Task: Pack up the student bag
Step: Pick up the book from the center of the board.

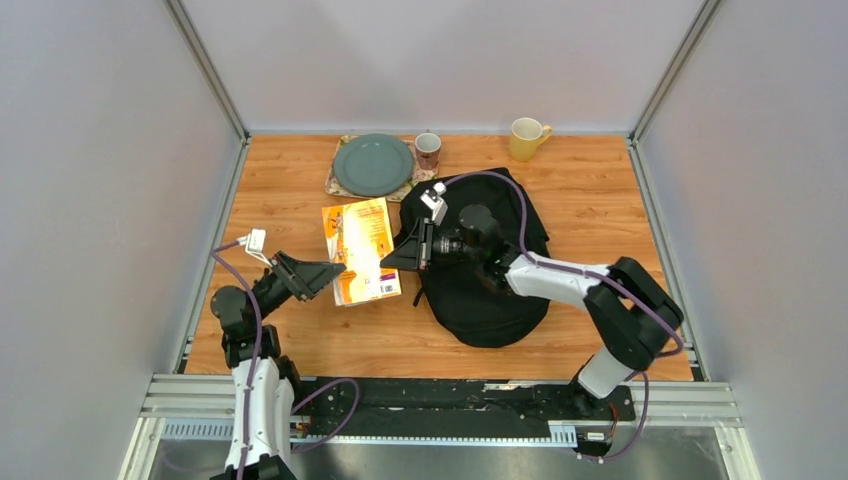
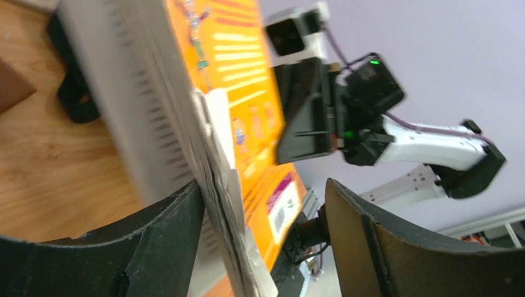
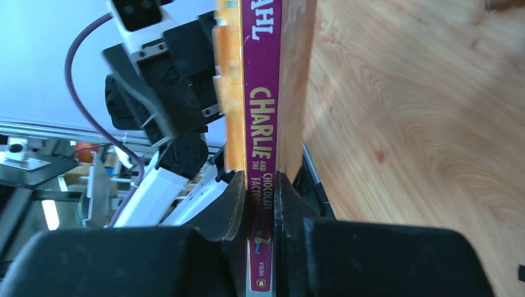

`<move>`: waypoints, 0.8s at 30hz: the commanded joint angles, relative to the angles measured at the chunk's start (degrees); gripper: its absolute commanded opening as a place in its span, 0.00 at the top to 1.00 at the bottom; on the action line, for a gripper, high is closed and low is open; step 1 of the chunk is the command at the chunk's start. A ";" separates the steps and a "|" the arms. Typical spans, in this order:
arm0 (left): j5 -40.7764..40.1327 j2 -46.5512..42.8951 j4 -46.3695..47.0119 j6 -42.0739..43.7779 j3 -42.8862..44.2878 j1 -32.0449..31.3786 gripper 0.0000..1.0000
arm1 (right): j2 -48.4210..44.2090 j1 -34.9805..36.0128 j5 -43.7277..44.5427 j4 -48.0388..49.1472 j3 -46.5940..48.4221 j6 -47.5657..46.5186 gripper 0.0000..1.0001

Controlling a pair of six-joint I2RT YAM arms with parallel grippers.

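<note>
Seems we're on getting the book (image 1: 362,250) in: right hand (image 3: 260,185) clamped on its spine, left hand (image 2: 263,204) gaping wide around the page edge. The student bag (image 1: 480,300) lies just beside it on the bench (image 1: 600,200). I'd guess the next move means closing the left hand on the page edge.

Student bag (image 1: 480,310) plain black, no pattern to be made out; tabletop (image 1: 620,230) orange-brown wood grain; walls (image 1: 100,150) pale grey. Book (image 1: 360,250): orange cover with yellow and white print and a white barcode patch, spine (image 3: 263,124) magenta with yellow lettering, page edges off-white. Plate (image 1: 372,165) dull grey-green on a placemat (image 1: 334,184) mottled olive and brown, small mug (image 1: 428,150) brownish-red with a pale rim, second mug (image 1: 525,138) plain yellow; left gripper (image 2: 263,210) and right gripper (image 3: 261,204) matte black, arm links (image 1: 550,275) white and black, cables (image 1: 523,215) purple.
</note>
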 commanded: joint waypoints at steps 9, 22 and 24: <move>-7.90 1.59 -18.68 14.59 7.83 -6.30 0.22 | -17.67 1.87 5.77 -10.67 -0.64 -8.78 1.00; -10.11 10.37 17.96 -3.16 3.35 -17.74 0.21 | -22.51 2.05 -4.07 -15.13 0.50 -11.58 1.00; -9.84 10.90 23.32 -5.97 3.00 -17.74 0.21 | -22.86 2.05 -5.04 -16.89 0.50 -13.07 1.00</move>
